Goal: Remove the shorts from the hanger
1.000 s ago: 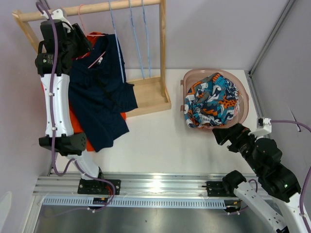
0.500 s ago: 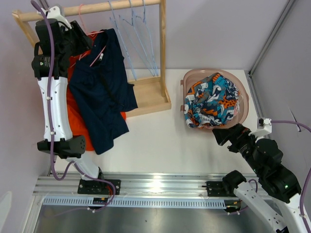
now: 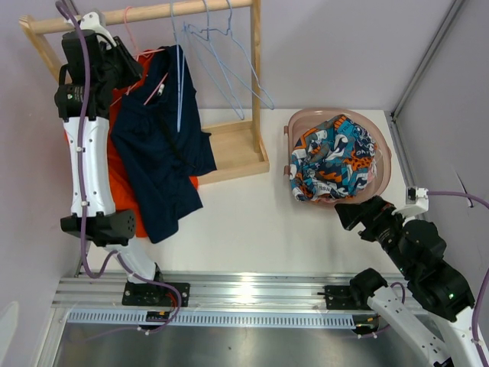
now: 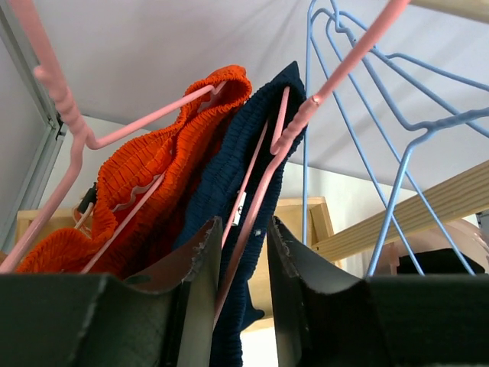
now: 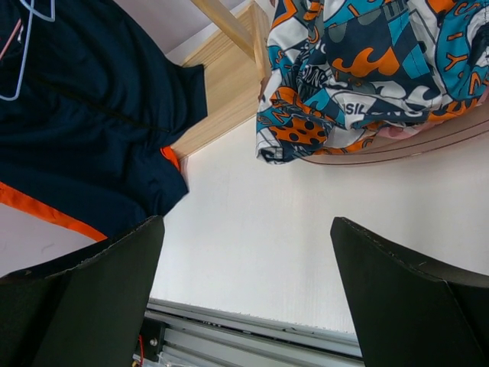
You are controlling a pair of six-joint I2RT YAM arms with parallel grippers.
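The navy shorts (image 3: pixel 157 153) hang from a pink hanger (image 4: pixel 306 107) on the wooden rack (image 3: pixel 153 11), with the orange shorts (image 3: pixel 118 183) behind them on a second pink hanger. My left gripper (image 3: pixel 131 67) is up at their waistbands. In the left wrist view its jaws (image 4: pixel 243 225) stand narrowly apart around the pink hanger wire, with the navy shorts (image 4: pixel 229 176) and orange shorts (image 4: pixel 153 168) just beyond. My right gripper (image 3: pixel 348 210) is wide open and empty (image 5: pixel 244 222) above the table. The teal-orange-white shorts (image 3: pixel 336 157) lie in the basket (image 3: pixel 384 149). Black and pink floral shorts are not visible.
Empty blue hangers (image 3: pixel 229 53) hang tilted on the rack's rod, right of the navy shorts. The rack's wooden base (image 3: pixel 233 149) sits on the table beside the basket. A metal rail (image 3: pixel 244 294) runs along the near edge. A wall stands on the right.
The left gripper shifted up-left and back at the hangers. The blue hangers swung out to the right. The navy shorts' waistband shifted slightly. The right arm stayed still.
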